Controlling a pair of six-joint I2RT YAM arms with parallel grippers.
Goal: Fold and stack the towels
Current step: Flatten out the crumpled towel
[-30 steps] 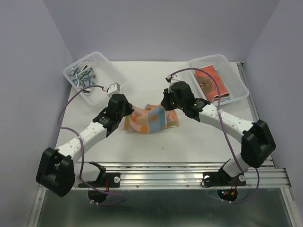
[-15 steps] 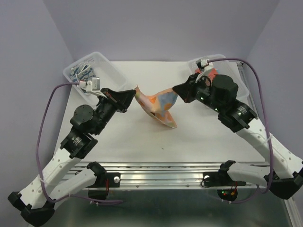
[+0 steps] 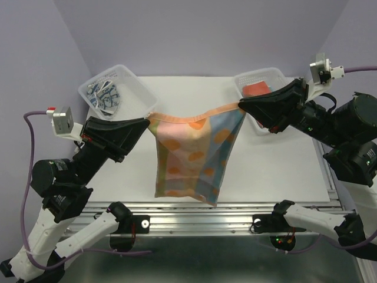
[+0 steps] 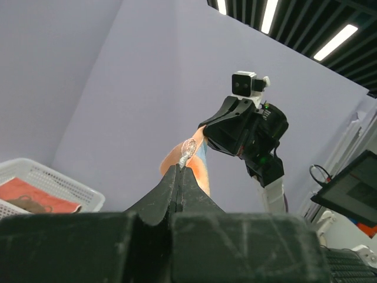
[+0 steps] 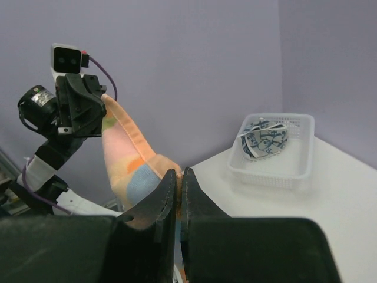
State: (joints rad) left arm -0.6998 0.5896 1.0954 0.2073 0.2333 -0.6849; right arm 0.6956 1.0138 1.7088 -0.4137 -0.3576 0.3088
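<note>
Lilac walls box in a white table [image 3: 277,171]; above its middle hangs the orange-dotted striped towel [image 3: 191,159], stretched by its top hem, its tail drooping toward six o'clock. Its nine-o'clock corner is pinched in the left gripper [image 3: 146,121], its three-o'clock corner in the right gripper [image 3: 240,105], both clamped on cloth. To fold well, I'd level that sagging hem, touch the bottom edge to the table first, then lay the rest over squarely. Behind, a clear basket [image 3: 139,86] at ten o'clock holds blue-patterned towels [image 3: 101,95]; a second basket [image 3: 259,73] at two holds what looks like a red-orange towel [image 3: 256,89], half hidden.
</note>
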